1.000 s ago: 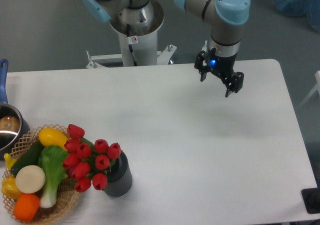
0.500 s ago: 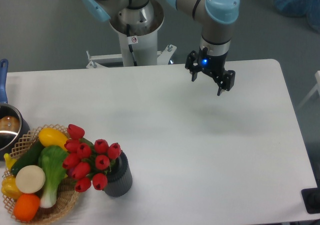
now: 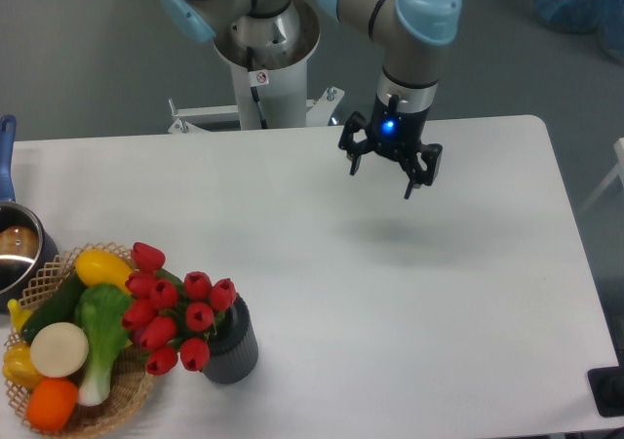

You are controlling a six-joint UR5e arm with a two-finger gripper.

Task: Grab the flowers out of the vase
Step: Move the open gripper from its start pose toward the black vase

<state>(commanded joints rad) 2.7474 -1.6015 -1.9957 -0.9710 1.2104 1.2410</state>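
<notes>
The flowers [image 3: 175, 307], a bunch of red tulip buds with green leaves, stand in the vase [image 3: 232, 346], a short dark grey cylinder near the table's front left. The buds lean left over the basket's edge. My gripper [image 3: 382, 177] hangs above the back middle of the table, far to the upper right of the flowers. Its two fingers are spread apart and hold nothing.
A wicker basket [image 3: 127, 398] with toy vegetables sits at the front left corner, touching the flowers. A steel pot with a blue handle [image 3: 14, 247] is at the left edge. The robot's base [image 3: 263, 59] stands behind the table.
My gripper has moved left and slightly toward the flowers over the back of the table, and has turned at the wrist. It stays open. The flowers and vase have not moved.
</notes>
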